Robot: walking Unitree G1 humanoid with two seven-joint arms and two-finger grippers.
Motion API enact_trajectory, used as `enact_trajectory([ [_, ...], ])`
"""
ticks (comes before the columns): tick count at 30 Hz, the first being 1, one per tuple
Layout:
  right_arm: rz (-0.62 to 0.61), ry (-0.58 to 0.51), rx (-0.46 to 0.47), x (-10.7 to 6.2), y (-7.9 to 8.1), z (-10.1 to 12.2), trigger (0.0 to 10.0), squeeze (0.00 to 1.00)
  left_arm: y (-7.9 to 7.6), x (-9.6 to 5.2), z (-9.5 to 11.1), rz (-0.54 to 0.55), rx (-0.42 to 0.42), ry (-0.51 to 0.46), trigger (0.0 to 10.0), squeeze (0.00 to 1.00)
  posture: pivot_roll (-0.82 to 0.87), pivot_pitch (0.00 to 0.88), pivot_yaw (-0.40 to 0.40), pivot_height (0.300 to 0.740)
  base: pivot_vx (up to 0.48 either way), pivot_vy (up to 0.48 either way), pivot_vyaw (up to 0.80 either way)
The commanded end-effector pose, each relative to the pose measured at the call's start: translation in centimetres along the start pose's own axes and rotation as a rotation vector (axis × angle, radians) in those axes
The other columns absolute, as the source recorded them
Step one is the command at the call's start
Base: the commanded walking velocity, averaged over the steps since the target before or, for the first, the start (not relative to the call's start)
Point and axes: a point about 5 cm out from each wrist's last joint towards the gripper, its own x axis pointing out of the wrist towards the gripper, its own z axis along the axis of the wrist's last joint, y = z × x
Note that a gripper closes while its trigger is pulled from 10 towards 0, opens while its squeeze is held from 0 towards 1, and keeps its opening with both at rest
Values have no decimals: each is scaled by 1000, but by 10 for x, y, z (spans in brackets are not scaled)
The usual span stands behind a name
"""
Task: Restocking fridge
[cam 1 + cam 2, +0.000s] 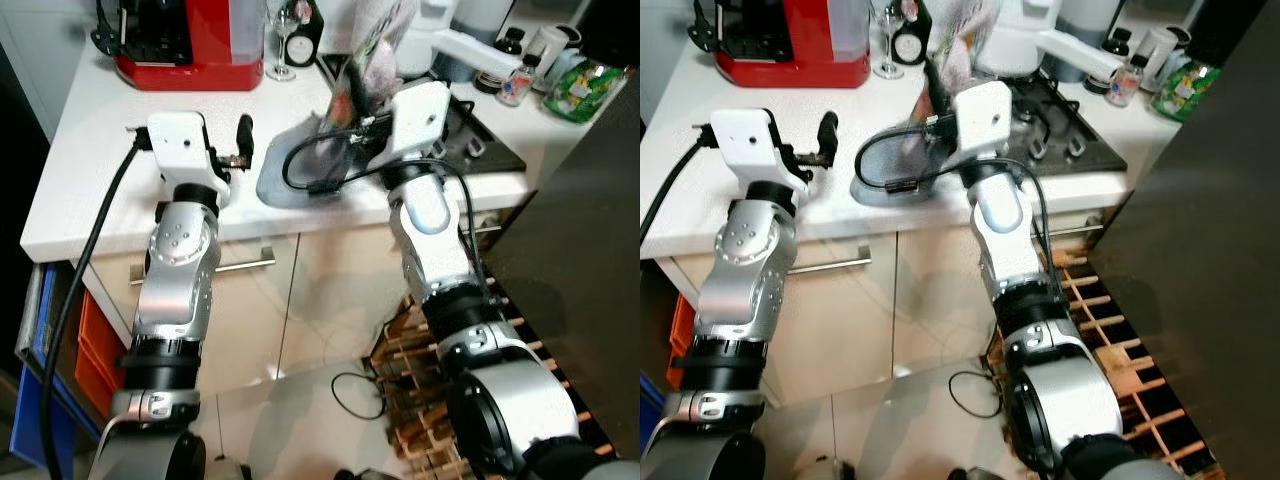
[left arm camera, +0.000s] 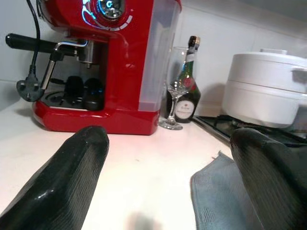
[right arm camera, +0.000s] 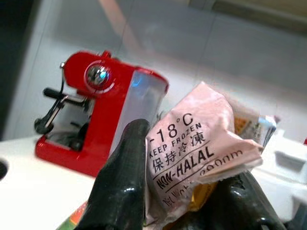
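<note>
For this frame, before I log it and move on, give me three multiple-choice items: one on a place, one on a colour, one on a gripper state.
1. Where does the wine glass stand?
A. between the coffee machine and the dark bottle
B. on the hob
C. on the grey cloth

2. What colour is the coffee machine?
A. white
B. red
C. black

3. What is the right gripper doing?
A. hanging open
B. shut on a glass
C. shut on the frozen food packet

Answers: 1 A, the left wrist view shows it between them on the worktop; 2 B, its body is red; 3 C, both black fingers clamp the packet printed "keep frozen".
</note>
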Motion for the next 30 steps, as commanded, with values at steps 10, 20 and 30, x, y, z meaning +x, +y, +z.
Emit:
enact_trajectory([
  [10,38,98,63,-9,6,-18,0,0,0,4,4,-56,66,19,10000,0,36,0,-124,740,0,0,0],
  [20,-50,231,508,-6,-21,-33,0,0,39,27,-6,-88,-203,166,10000,0,28,0,-111,740,0,0,0],
  [30,-168,251,795,-13,-52,-42,0,0,23,24,-20,-224,-757,269,10000,0,18,0,-103,740,0,0,0],
])
